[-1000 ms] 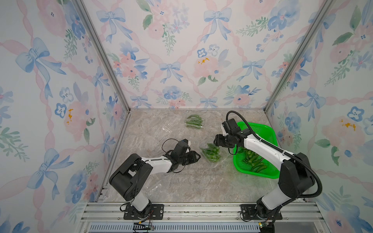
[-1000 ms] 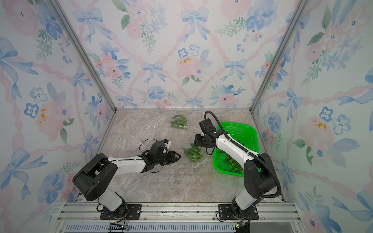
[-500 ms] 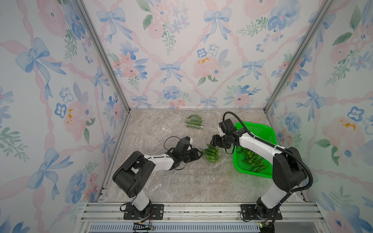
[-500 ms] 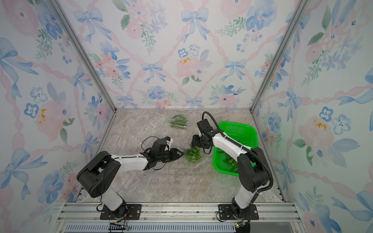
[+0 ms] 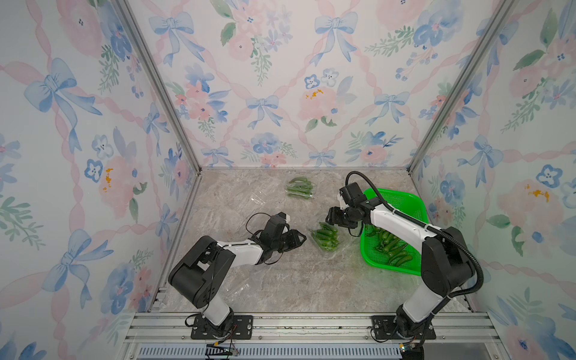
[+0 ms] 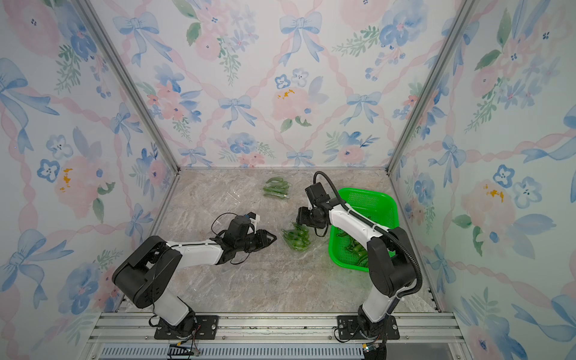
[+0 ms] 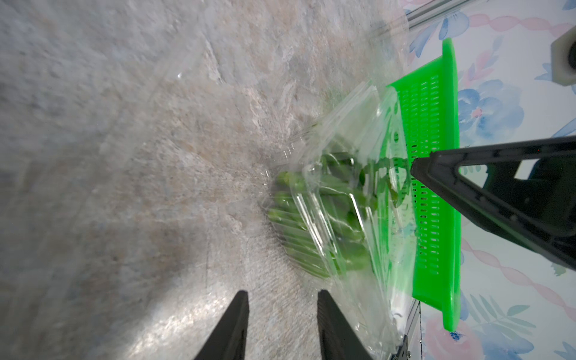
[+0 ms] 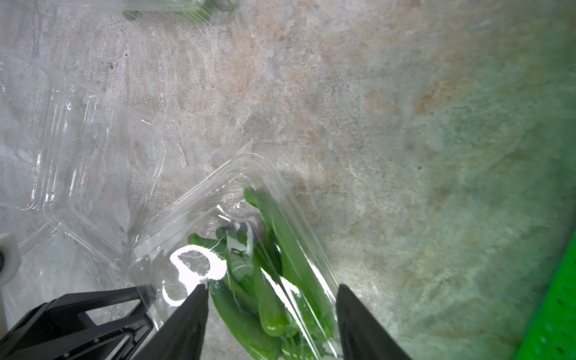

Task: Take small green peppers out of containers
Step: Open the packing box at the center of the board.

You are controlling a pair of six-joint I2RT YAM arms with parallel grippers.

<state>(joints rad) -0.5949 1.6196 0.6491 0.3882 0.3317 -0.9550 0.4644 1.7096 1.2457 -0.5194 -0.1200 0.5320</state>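
**Tally on the table** (image 5: 280, 280): four clear containers, one green basket, two arms.

**Containers.** Two hold small green peppers and two are empty.
- The middle container (image 5: 325, 240) lies between the two grippers, just beside the basket's near wall. Its peppers (image 6: 296, 238) are heaped and overlapping, so no exact number can be given.
- The far container (image 5: 300, 188) sits close to the back wall, well apart from both grippers. It holds a short stack of peppers lying side by side.
- The first empty container (image 5: 257, 198) lies just beside the far container, on the left arm's side.
- The second empty container (image 5: 238, 288) shows only faintly at the front of the table, near the left arm's base.

**Basket.** One basket (image 5: 405, 199) stands on the right arm's side of the table. Loose peppers (image 5: 391, 249) lie in it. The right arm partly covers them, so they could not be counted.

**Left gripper** (image 5: 300, 240). It is low over the table and points at the middle container, just short of it. The jaws are parted, with only bare table between them.

**Right gripper** (image 8: 271, 286). It is angled down at the end of the middle container farthest from the arms' bases. The jaws are spread wide, with the container's end and several peppers between them. No grip on either is evident.
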